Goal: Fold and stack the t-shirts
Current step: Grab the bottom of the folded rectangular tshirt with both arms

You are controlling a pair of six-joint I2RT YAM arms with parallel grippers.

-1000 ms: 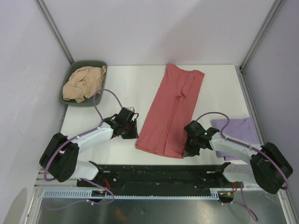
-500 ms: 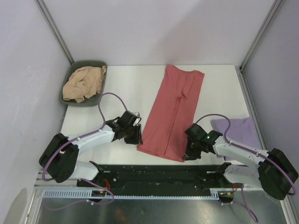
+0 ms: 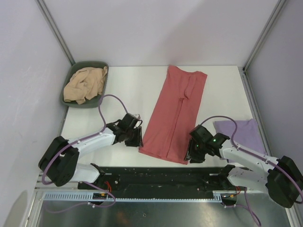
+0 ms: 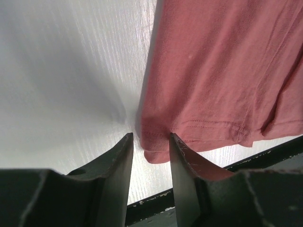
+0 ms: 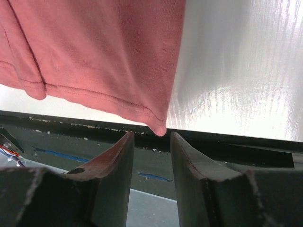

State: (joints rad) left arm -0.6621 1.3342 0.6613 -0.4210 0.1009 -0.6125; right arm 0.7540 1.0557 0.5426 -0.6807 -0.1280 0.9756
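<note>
Top external: the salmon-red t-shirt (image 3: 175,111) lies folded lengthwise mid-surface (image 3: 128,90). I see both jaws released: left gripper (image 4: 151,137) straddles its near-left corner, right gripper (image 5: 150,135) sits just beside the near-right. Lavender t-shirt (image 3: 241,130) lies right, tan t-shirt (image 3: 85,85) in the green bin (image 3: 90,65) far left.

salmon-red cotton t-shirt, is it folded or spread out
Partly folded: the salmon-red cotton t-shirt lies as a long narrow strip, both sides turned in to meet along a middle line, not yet folded across its length.

High overview; wrist close-ups on shirt hem (image 4: 203,128)
</note>
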